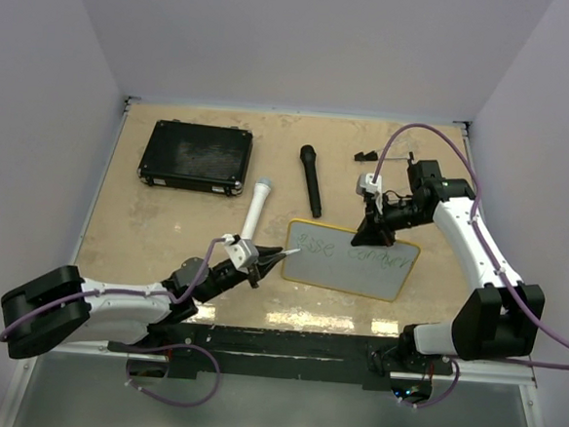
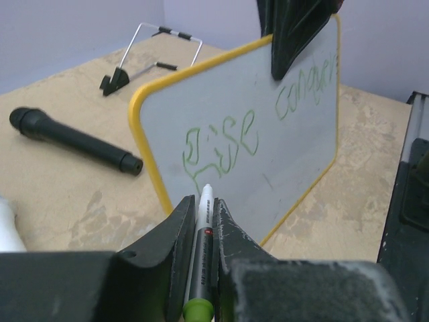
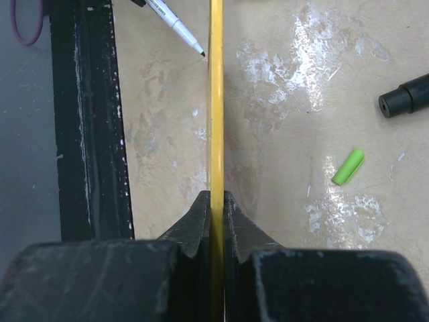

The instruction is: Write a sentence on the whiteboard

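Observation:
The whiteboard point(image 1: 351, 262) with its yellow rim stands tilted up off the table, and my right gripper point(image 1: 371, 229) is shut on its top rim. In the right wrist view the rim point(image 3: 216, 100) runs edge-on between the shut jaws of the right gripper point(image 3: 216, 198). The sentence point(image 2: 224, 144) is a few green handwritten words across the white face. My left gripper point(image 2: 202, 201) is shut on a green-ended marker point(image 2: 203, 231). The marker's tip points at the left part of the board's face, and I cannot tell whether it touches.
A black case point(image 1: 196, 156) lies at the back left. A black microphone point(image 1: 311, 180) and a white microphone point(image 1: 257, 208) lie behind the board. A small wire stand point(image 1: 367, 156) sits at the back. A green cap point(image 3: 348, 167) lies loose on the table. A black rail point(image 3: 87, 121) borders the near edge.

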{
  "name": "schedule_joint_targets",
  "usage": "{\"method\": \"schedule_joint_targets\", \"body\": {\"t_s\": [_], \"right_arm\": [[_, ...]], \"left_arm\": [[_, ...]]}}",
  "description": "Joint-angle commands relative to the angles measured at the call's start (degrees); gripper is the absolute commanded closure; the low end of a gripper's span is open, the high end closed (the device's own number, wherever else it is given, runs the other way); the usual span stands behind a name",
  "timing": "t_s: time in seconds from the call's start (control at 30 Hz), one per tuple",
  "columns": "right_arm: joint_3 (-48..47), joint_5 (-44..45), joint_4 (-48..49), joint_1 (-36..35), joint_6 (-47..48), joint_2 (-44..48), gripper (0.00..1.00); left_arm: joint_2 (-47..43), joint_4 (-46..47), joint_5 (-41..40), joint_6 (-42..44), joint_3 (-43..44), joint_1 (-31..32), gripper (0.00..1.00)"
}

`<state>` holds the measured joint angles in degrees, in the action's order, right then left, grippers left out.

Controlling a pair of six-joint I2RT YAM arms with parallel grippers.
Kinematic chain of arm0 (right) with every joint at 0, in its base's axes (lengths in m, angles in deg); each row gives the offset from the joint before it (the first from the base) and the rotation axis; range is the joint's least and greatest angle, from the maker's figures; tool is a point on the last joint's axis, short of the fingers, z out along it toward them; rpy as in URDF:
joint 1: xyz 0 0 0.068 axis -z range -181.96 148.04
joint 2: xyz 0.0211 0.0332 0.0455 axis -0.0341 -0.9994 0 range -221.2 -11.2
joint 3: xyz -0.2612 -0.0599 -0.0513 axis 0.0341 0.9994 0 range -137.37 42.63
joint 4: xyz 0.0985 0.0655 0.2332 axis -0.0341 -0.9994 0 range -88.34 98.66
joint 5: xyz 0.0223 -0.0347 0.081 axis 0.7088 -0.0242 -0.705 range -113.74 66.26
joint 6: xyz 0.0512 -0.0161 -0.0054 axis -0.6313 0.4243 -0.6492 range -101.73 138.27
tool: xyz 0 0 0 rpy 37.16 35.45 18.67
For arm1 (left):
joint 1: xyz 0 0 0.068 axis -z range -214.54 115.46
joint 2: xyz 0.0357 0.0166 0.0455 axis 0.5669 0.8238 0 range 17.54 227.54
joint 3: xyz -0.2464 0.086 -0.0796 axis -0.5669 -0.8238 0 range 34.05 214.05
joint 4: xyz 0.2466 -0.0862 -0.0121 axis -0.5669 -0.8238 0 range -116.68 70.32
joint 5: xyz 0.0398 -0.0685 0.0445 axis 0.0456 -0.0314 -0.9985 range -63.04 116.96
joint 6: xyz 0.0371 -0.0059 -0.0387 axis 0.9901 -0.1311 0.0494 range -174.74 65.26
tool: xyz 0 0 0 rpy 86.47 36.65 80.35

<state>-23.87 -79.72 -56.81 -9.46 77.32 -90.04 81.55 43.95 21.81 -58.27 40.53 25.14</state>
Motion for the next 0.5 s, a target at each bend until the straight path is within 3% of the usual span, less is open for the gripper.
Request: {"method": "schedule_joint_targets", "body": {"t_s": [0.0,0.17,0.47], "right_arm": [[0.2,-3.7,-0.6,-0.2,6.1,1.1,1.00],[0.0,-5.5,-3.5,-0.2,9.8,2.6,1.00],[1.8,-4.7,-1.1,-0.2,6.8,5.8,1.00]], "left_arm": [[-4.1,-8.2,4.9,3.2,7.9,-0.2,1.00],[-8.8,-17.0,10.9,9.8,12.1,-0.2,1.00],[-13.1,-31.3,21.5,14.6,18.9,-0.2,1.00]]}}
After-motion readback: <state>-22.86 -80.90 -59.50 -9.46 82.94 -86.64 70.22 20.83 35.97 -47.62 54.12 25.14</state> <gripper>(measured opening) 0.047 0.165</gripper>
